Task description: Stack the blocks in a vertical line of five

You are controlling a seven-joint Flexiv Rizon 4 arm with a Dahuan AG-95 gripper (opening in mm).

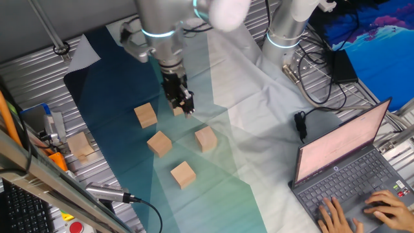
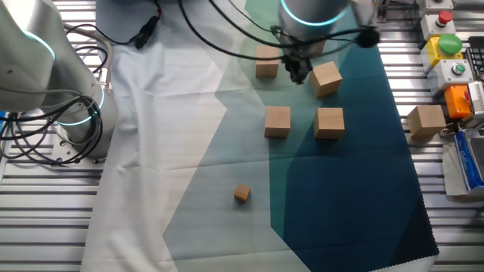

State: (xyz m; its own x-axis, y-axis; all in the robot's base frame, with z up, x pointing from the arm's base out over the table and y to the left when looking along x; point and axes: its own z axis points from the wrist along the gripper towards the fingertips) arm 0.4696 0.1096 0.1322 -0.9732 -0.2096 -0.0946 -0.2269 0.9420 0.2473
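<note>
Six plain tan wooden blocks lie apart, none stacked. Five sit on the teal cloth: the far-left block (image 1: 145, 115) (image 2: 330, 122), the middle block (image 1: 159, 143) (image 2: 325, 78), the right block (image 1: 205, 138) (image 2: 277, 121), the near block (image 1: 183, 174) (image 2: 266, 62) and one half hidden behind my gripper. The sixth block (image 1: 81, 145) (image 2: 426, 121) lies off the cloth on the metal table. My gripper (image 1: 187, 107) (image 2: 298, 73) hangs above the cloth among the blocks, holding nothing. Its dark fingers have a gap between them.
A much smaller wooden cube (image 2: 241, 194) lies on the cloth, out of sight in one fixed view (image 1: 178, 111). A second robot base (image 1: 284, 32) and cables stand beside the cloth. A laptop (image 1: 343, 162) with hands typing sits at the side. A button box (image 2: 450, 53) is near the sixth block.
</note>
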